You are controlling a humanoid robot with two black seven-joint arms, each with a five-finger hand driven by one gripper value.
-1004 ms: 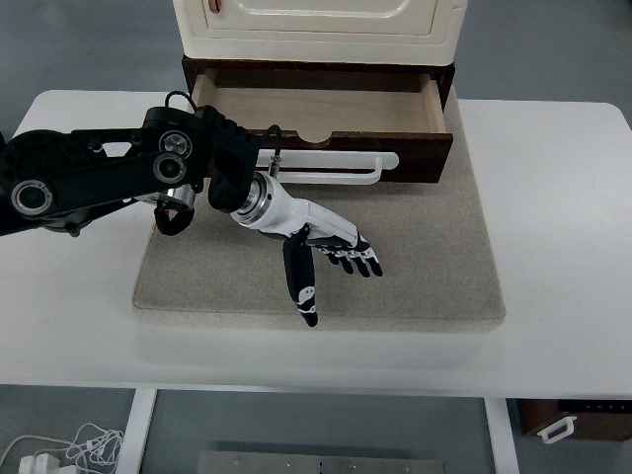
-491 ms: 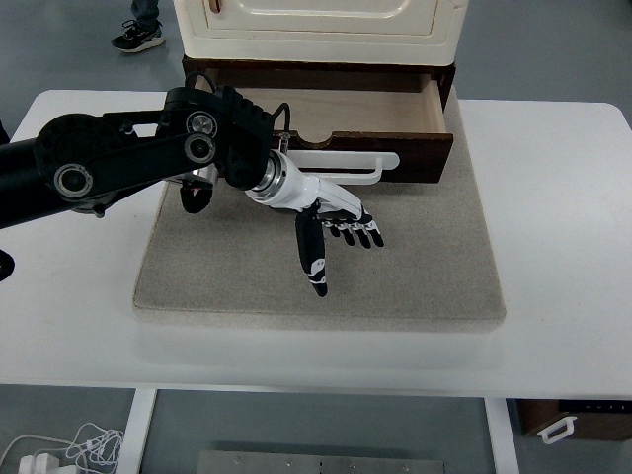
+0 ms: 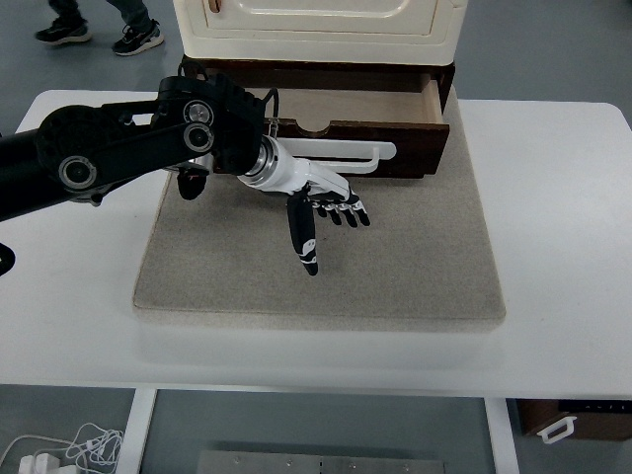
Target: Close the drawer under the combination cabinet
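Here's the dark brown wooden drawer (image 3: 348, 128) under the glossy cream cabinet (image 3: 318, 25), part-way out, its pale wood floor showing inside. Its long axis runs left to right across the table, open front facing the near edge, with a half-round notch cut in the top lip. A slim white bar handle (image 3: 341, 158) lies flat along the front panel. The black left arm sweeps in from the left edge, and the white-and-black left hand (image 3: 321, 202) sits right in front of that panel, fingers spread loose and holding nothing, thumb pointing down toward the near edge. From this angle it's hard to say whether the back of the hand touches the handle. Below lies a rough beige square mat (image 3: 415, 267) on the smooth white table (image 3: 563, 247).
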